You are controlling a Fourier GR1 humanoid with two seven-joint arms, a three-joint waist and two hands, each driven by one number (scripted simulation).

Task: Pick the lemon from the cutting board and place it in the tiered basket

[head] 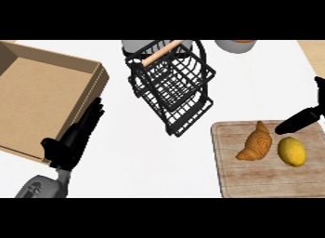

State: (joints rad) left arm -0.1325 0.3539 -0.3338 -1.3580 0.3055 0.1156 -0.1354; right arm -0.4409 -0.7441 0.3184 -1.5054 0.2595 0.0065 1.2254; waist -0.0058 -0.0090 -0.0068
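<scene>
On the cutting board, a rectangular slab of pale, grainy wood, two items lie side by side and apart: lemon, smooth yellow oval, toward the right edge; croissant, golden-brown and ridged, to its left.

Right hand: over the board's far right corner, fingers spread and relaxed, holding nothing. Thumb points down toward the lemon, not touching it.

Tiered basket: black wire grid, two tiers, wooden handle on top. It stands beyond the board's far left corner.

Cardboard box: open, brown, flat-walled, well left of the board.

Left hand: fingers straight, holding nothing, resting beside the box wall that faces the board.

Pale bowl, far beyond the board, cut by the edge of view; something orange-brown inside.
</scene>
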